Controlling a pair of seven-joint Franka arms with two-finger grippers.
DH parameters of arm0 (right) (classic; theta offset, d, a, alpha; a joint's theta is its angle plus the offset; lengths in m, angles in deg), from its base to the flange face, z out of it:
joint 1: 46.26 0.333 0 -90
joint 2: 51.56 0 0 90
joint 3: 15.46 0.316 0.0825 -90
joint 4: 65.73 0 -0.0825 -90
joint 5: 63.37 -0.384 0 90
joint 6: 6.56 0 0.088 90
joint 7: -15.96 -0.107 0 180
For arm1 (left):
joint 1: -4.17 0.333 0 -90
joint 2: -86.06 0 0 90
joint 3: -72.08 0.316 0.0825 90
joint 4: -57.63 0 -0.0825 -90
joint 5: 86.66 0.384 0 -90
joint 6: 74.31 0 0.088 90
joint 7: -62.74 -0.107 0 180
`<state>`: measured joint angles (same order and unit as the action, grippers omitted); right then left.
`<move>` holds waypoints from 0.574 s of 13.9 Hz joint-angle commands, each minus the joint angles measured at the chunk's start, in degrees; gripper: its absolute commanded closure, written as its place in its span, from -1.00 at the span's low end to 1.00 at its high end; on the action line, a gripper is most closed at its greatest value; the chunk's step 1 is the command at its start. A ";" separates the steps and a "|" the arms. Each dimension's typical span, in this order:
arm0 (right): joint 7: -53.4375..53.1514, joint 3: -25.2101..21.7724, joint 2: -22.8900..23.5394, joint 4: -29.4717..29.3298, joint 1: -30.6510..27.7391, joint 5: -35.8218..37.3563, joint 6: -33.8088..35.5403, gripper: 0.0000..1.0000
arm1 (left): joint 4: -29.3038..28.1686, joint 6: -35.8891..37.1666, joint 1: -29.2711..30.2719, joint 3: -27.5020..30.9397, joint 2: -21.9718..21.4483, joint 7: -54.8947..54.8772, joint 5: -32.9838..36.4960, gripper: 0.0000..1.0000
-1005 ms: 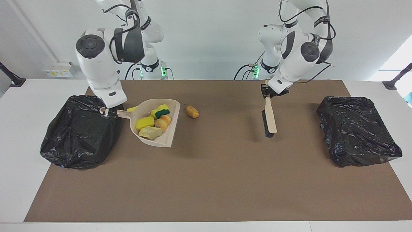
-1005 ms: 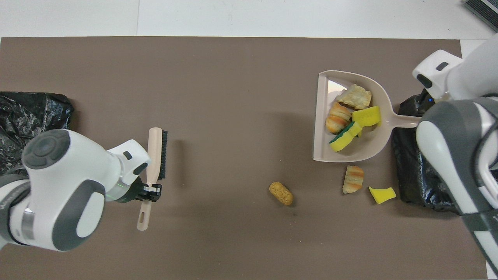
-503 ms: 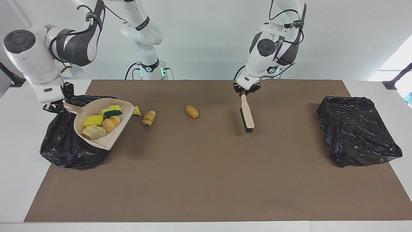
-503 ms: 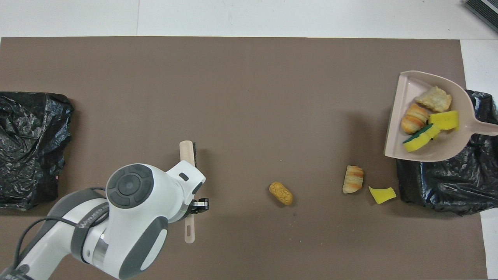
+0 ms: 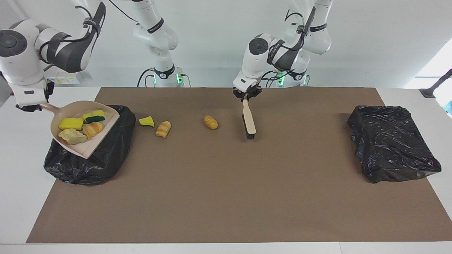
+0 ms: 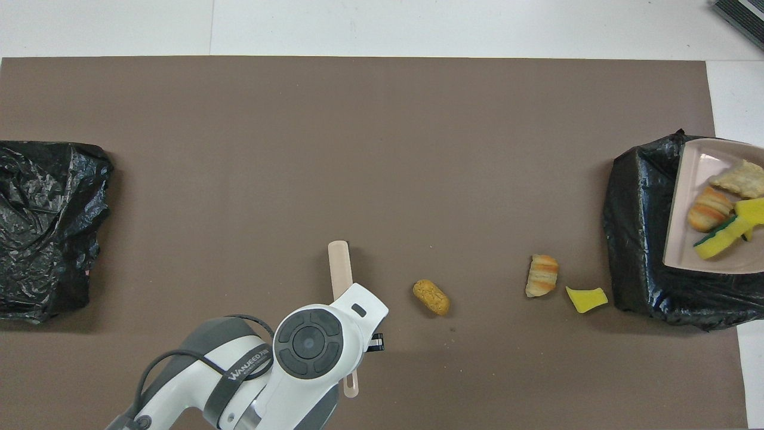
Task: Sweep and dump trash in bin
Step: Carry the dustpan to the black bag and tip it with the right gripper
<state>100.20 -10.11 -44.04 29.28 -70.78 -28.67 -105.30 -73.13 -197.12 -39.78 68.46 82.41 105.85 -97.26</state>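
The counter carries a brown mat and two black bin bags, one at each end. The bag at the right arm's end lies under the raised beige dustpan, whose handle is clamped in the closed jaws of the right gripper. The dustpan holds four pieces of trash: yellow sponges and bread-like lumps. The other bag lies at the left arm's end. The left gripper, jaws closed on the brush, holds it over the mat's middle. Three loose pieces lie on the mat: a tan lump beside the brush, a striped lump, and a yellow wedge near the bag.
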 commanded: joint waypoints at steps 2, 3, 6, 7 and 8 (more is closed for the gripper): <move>-0.91 0.98 -5.41 8.25 0.44 9.47 -1.97 1.00 | 0.94 -2.35 -2.28 0.99 1.55 2.59 0.75 1.00; -3.62 0.98 -5.85 8.79 1.66 12.46 -1.64 1.00 | 0.94 -2.61 -2.28 0.99 1.55 2.16 0.84 1.00; -4.61 0.98 -6.12 9.14 2.02 15.47 0.21 1.00 | 0.86 -4.28 -2.28 0.99 3.38 1.10 1.02 1.00; -4.61 0.89 -6.29 9.32 2.02 16.35 0.13 1.00 | 0.77 -4.46 -2.28 0.90 4.00 1.10 1.02 1.00; -4.79 0.98 -6.29 9.32 2.02 18.01 0.13 1.00 | 0.59 -4.46 -2.28 0.90 4.01 1.10 1.02 1.00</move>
<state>96.43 -9.35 -48.64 36.72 -68.47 -13.82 -105.22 -72.95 -200.53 -40.79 68.49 84.97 106.93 -97.09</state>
